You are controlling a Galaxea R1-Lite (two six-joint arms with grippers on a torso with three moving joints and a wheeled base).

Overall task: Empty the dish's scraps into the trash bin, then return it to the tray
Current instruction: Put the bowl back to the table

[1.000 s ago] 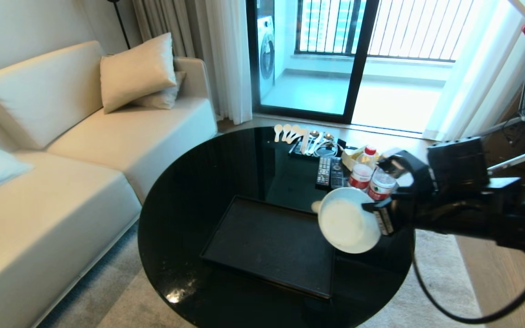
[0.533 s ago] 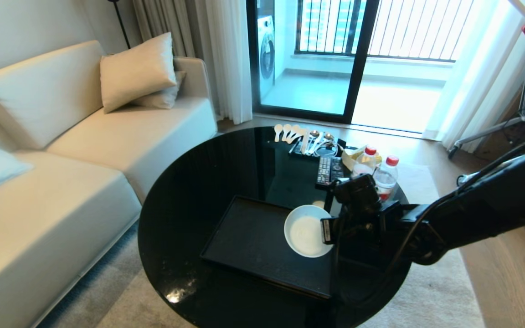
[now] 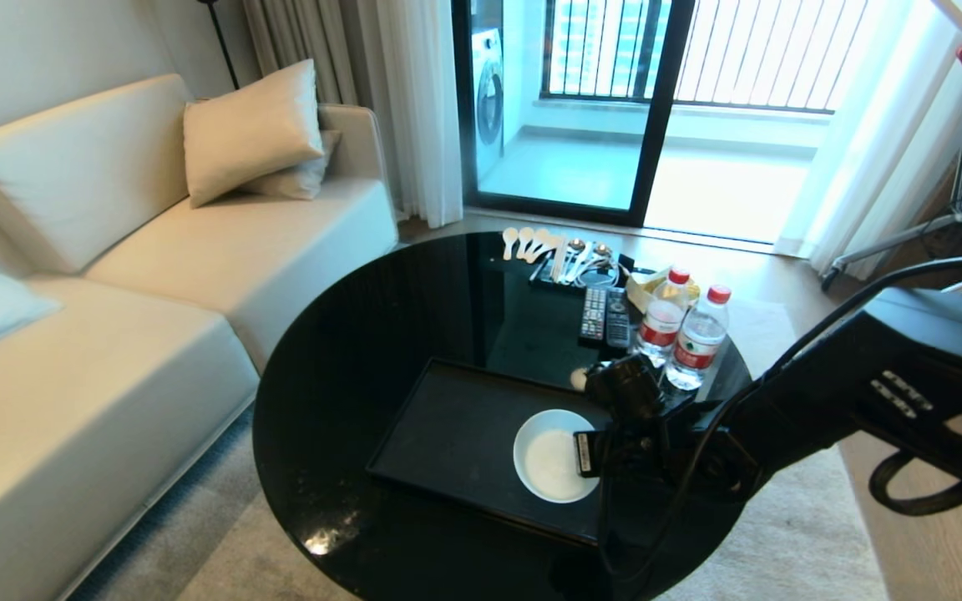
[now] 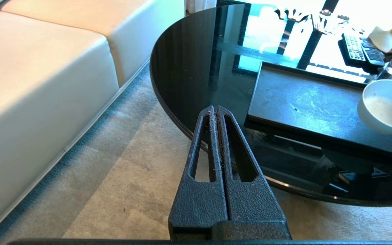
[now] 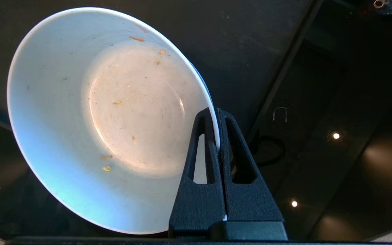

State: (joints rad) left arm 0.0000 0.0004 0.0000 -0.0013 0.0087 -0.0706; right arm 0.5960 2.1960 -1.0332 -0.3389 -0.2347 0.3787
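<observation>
Over the tray's right end, the right gripper [image 5: 216, 114] has its fingers pinched tight on the rim of the dish [image 3: 552, 459], one finger inside the wall and one outside, with the white bowl upright above the matte black tray [image 3: 456, 434]; whether its base touches the tray cannot be told. Only a few tiny orange and yellow flecks of scraps [image 5: 107, 168] cling inside the bowl. Off the near left edge of the round black table [image 3: 347, 359], above the carpet, the left gripper [image 4: 215, 109] is parked with its fingers pressed together and holding nothing.
</observation>
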